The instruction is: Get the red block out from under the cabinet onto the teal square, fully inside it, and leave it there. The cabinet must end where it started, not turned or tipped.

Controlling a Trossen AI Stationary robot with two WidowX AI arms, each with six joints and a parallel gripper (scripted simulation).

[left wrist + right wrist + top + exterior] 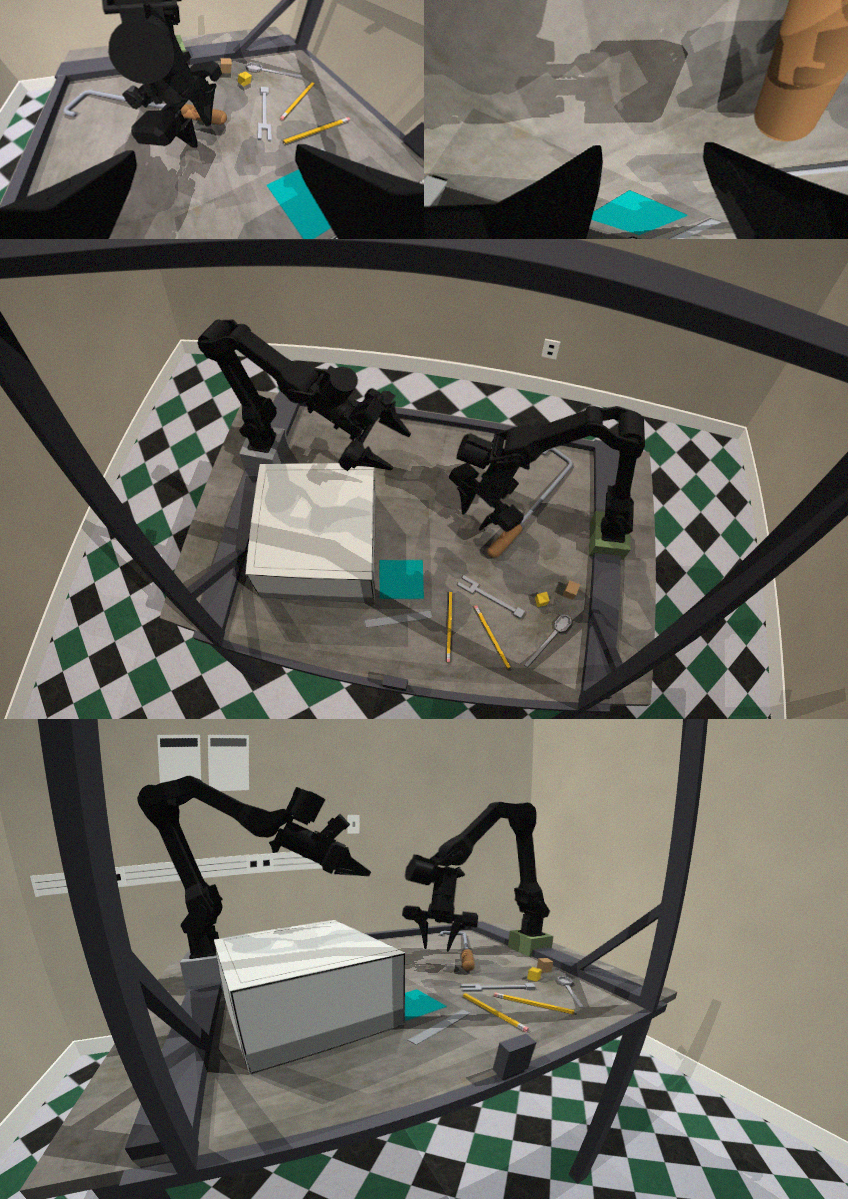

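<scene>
The white cabinet (311, 530) stands upright on the left half of the table, also in the exterior view (309, 986). The red block is hidden in every view. The teal square (401, 579) lies flat by the cabinet's front right corner and shows in the wrist views (299, 204) (638, 213). My left gripper (397, 450) (355, 870) is open wide and empty, high in the air behind the cabinet. My right gripper (479, 515) (652, 151) points down just above the table middle (437, 945), fingers apart with nothing between them.
A tool with a wooden handle (504, 541) (799, 75) lies just right of the right gripper. Two pencils (448, 625), a forked wrench (490, 595), a yellow cube (542, 598), a tan cube (571, 588), a spoon (553, 634) and a grey strip (397, 617) lie at the front right.
</scene>
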